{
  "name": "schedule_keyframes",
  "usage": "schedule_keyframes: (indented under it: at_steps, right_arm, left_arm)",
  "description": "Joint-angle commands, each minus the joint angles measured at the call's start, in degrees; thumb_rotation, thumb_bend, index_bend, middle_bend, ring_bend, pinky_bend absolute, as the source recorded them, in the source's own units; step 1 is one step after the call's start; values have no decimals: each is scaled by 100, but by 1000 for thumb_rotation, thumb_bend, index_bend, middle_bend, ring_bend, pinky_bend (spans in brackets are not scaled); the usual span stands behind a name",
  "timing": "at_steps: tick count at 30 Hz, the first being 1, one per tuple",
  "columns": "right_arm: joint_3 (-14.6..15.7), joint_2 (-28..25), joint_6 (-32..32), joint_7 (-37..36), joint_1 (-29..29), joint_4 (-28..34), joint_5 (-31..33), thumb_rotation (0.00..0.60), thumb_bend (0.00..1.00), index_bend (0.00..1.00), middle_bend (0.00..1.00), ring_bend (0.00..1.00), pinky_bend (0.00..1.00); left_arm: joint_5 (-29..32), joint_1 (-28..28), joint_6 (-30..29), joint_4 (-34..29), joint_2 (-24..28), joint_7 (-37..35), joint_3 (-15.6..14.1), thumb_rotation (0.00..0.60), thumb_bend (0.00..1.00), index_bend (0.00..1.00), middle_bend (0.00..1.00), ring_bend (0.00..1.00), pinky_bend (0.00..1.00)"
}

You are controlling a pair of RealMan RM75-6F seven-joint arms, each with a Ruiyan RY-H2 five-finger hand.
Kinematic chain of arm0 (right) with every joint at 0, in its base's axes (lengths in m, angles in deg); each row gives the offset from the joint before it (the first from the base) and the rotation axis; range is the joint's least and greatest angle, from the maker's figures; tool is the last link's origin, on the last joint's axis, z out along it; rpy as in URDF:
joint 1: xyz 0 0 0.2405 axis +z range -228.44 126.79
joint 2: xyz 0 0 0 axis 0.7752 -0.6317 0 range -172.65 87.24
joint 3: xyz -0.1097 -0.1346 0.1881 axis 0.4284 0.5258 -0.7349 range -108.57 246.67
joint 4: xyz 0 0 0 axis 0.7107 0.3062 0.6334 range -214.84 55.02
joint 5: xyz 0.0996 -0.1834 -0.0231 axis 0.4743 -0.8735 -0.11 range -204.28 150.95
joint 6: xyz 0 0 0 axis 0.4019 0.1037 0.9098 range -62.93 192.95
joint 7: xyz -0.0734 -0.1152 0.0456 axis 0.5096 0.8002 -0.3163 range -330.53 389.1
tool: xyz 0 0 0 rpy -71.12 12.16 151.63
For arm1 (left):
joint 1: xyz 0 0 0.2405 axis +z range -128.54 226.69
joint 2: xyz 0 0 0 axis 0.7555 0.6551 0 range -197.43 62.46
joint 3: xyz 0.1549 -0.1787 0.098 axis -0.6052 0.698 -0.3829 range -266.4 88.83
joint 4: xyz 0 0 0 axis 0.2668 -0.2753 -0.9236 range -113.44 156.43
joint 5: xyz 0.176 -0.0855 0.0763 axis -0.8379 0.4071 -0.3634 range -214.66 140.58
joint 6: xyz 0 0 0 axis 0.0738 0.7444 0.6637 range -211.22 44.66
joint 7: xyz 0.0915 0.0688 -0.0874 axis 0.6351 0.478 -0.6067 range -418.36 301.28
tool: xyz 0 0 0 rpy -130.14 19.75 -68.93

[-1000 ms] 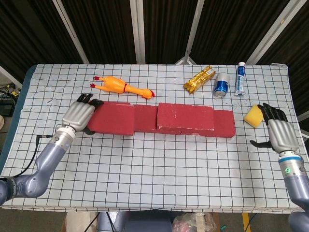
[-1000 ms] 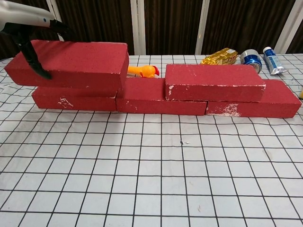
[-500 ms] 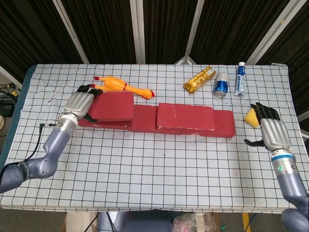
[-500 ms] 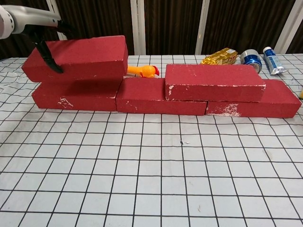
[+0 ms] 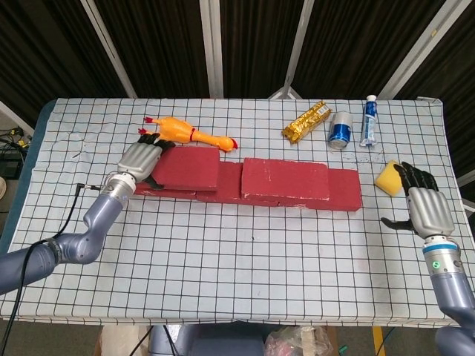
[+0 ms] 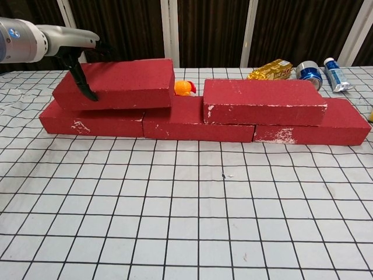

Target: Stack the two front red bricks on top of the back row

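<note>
currently the left hand (image 5: 139, 160) grips the left end of the upper left brick (image 6: 116, 83), fingers (image 6: 78, 76) wrapped over that end. its long axis runs rightward from the fingers, along the back row (image 6: 192, 119), toward the placed brick (image 6: 263, 100). the right hand (image 5: 424, 202) hangs empty, fingers spread, well apart.

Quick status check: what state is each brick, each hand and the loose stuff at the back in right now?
Left brick: just above the back row, gripped at its left end.
Right brick: stacked, lying flat, free.
Back row: flat on the table.
Left hand: grips the left brick.
Right hand: empty, fingers apart.
Can: lying down.
Tube: lying down.
</note>
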Motion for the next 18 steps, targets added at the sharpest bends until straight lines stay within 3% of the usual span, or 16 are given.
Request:
schedule_keyframes:
  at_steps: [1,8,18]
  right_arm:
    - [22,27,17,-54,-20,-76,-7,600,162,0,0,0,0]
    - [30,48,55,-199,-48,-234,-23,600,162,0,0,0,0]
    - [31,24,58,-273,-83,-319,-33,600,162,0,0,0,0]
  left_arm:
    - [137,-82,38,32,-20,89,-56,600,65,313,312,16,39]
    - [917,-389,10,51,-125,423,-162,600,65,307,307,16,37]
    - [1108,-624,-116,87,-277,645,-290,600,65,305,295,16,36]
